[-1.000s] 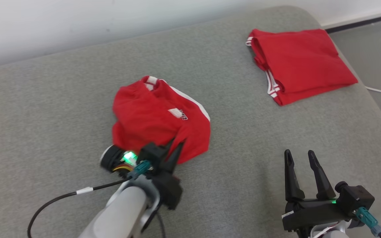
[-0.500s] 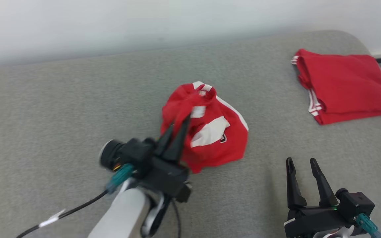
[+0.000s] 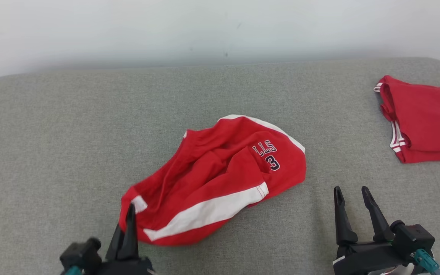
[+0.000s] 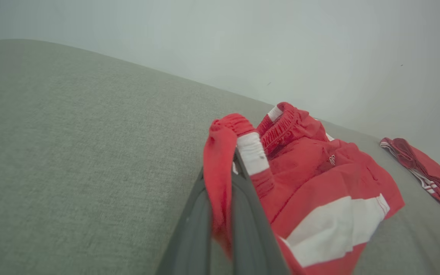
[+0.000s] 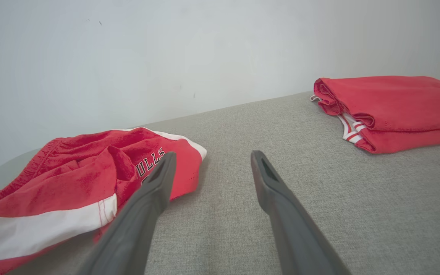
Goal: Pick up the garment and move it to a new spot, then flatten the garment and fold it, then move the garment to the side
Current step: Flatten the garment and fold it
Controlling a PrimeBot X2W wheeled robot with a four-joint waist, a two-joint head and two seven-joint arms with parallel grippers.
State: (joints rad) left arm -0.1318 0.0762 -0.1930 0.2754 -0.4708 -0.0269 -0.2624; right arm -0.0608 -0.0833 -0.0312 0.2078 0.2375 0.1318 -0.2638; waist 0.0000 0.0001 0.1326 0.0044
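Left end effector (image 3: 129, 214) sat at lower left of the head view, clenched on an edge of the garment (image 3: 220, 168). In the left wrist view a fold of red cloth with a white patch was pinched between its dark fingers (image 4: 193, 217), close to the ribbed band. The garment was red with a broad white stripe and dark lettering with a "3". It lay crumpled near the middle of the grey padded surface (image 3: 71, 126), most of it resting there, the gripped corner at its lower-left end.

Right end effector (image 3: 351, 191) was at lower right, released, fingers spread with nothing between them, over bare padding to the right of the garment, near it but apart.

Folded red piece (image 3: 426, 118) with white-striped trim lay at the far right, well apart from the garment. Pale wall (image 3: 204, 30) ran behind the surface.
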